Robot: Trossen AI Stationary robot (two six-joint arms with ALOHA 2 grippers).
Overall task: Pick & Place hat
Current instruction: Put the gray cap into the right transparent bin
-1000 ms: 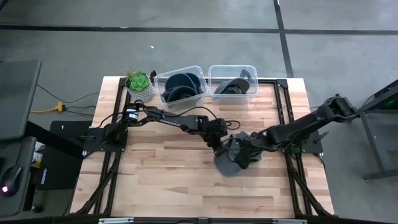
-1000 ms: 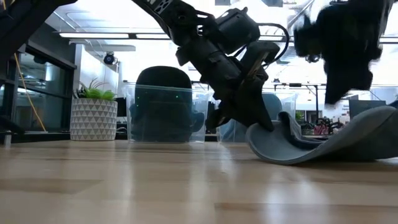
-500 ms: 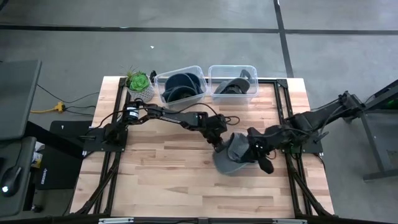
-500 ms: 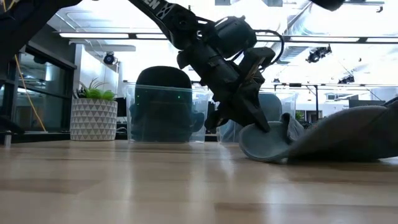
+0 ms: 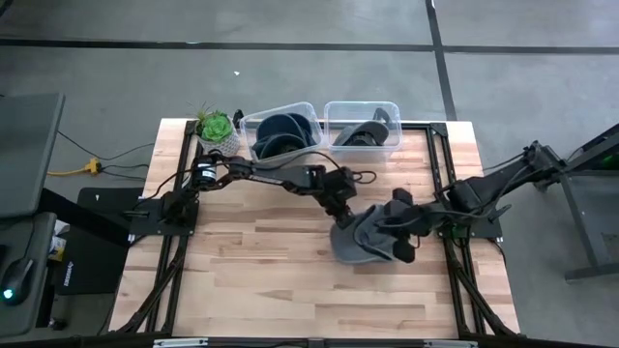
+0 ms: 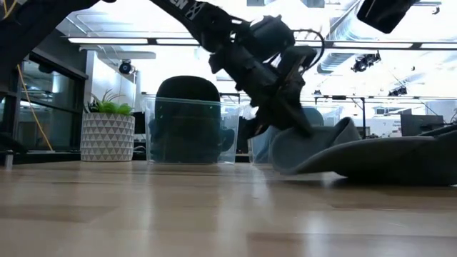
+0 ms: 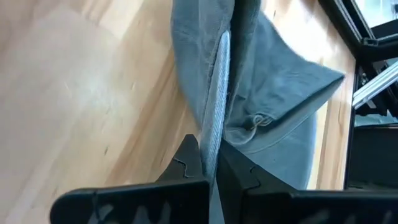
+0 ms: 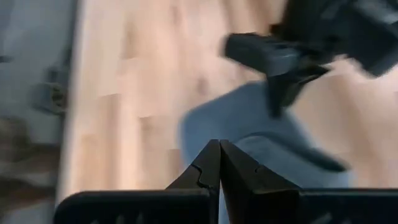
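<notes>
The gray hat (image 5: 363,242) lies on the wooden table (image 5: 242,280), near the middle and well apart from the two clear bins (image 5: 282,133) at the back (both already have dark hats inside). The left gripper (image 5: 340,215) pinches the hat's edge tight, with cloth squeezed between its fingers (image 7: 189,163). The right gripper (image 5: 398,242) sits above the hat, closed with nothing in it. So the hat is grabbed, but I think lifting and placing it are left.
</notes>
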